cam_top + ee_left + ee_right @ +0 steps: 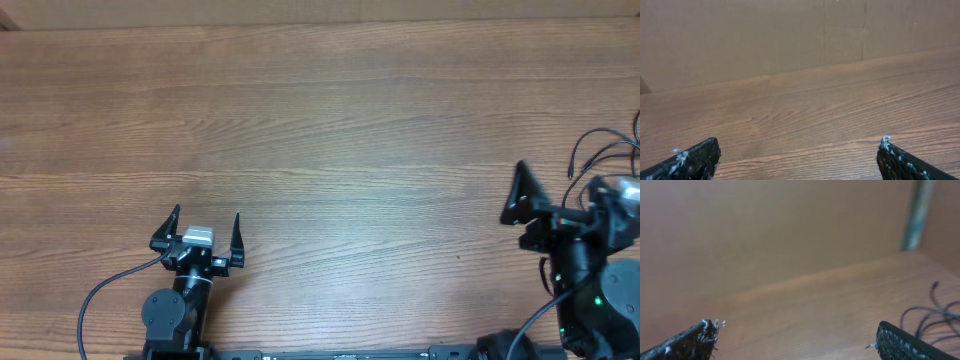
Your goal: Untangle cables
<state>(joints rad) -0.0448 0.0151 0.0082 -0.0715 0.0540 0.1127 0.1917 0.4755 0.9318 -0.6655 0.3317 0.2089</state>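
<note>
**While the cables [576, 156] [931, 310] are lying at the table's right edge, the right gripper [795, 327] and the left gripper [206, 213] [800, 150] are standing wide open**

The cables, thin black cords, are lying in loose overlapping loops on the wooden table [320, 120], partly running out of the overhead view. The right gripper is moving high above the table, just in front of them, its fingers spread wide and pinching nothing. The left gripper is sitting well apart from them, near the front edge on the left, its fingers likewise spread over bare wood. A thicker black lead [100, 290] is curving away from the left arm.
</note>
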